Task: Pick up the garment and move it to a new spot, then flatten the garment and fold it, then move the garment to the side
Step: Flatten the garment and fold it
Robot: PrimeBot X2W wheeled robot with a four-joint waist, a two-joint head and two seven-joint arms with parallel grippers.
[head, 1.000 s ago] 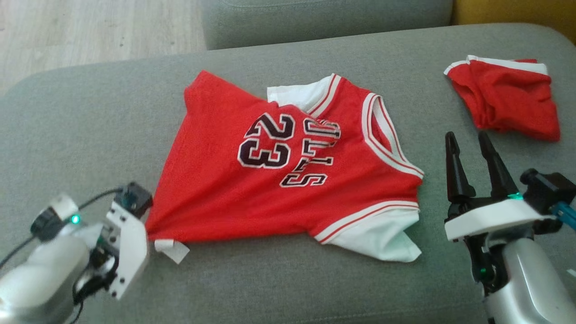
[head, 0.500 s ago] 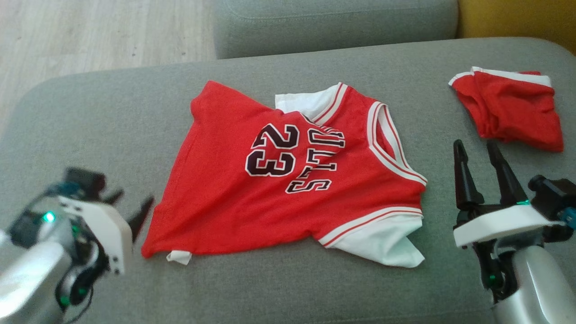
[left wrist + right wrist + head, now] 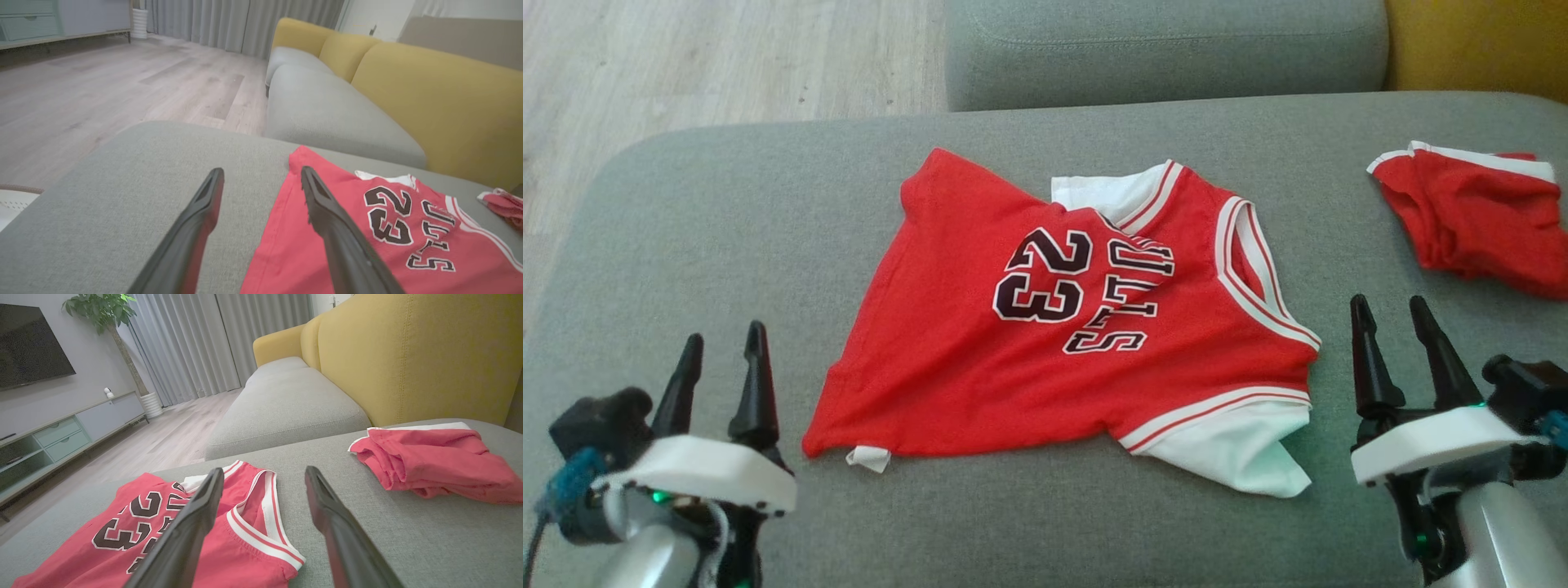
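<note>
Head view has the left gripper nearest, at the lower left, fingers spread and pointing up over the bare grey cushion, holding nothing. The right gripper stands likewise at the lower right, fingers spread and empty. Between them the red jersey lies face up on the cushion, numbered 23, its hem toward the left gripper and its neck toward the right one, touching neither. A small white tag pokes out at the hem's near corner; the near white sleeve is rumpled. Nothing lies between either gripper and the jersey. Beyond the right gripper a crumpled red bundle with a white band sits well apart from the jersey. Behind the cushion come a grey sofa seat, a yellow backrest and, far left, wooden floor. A second ago the left gripper was turned sideways against the hem corner by the tag; now it stands upright, clear of the cloth. The right gripper has kept its pose.
</note>
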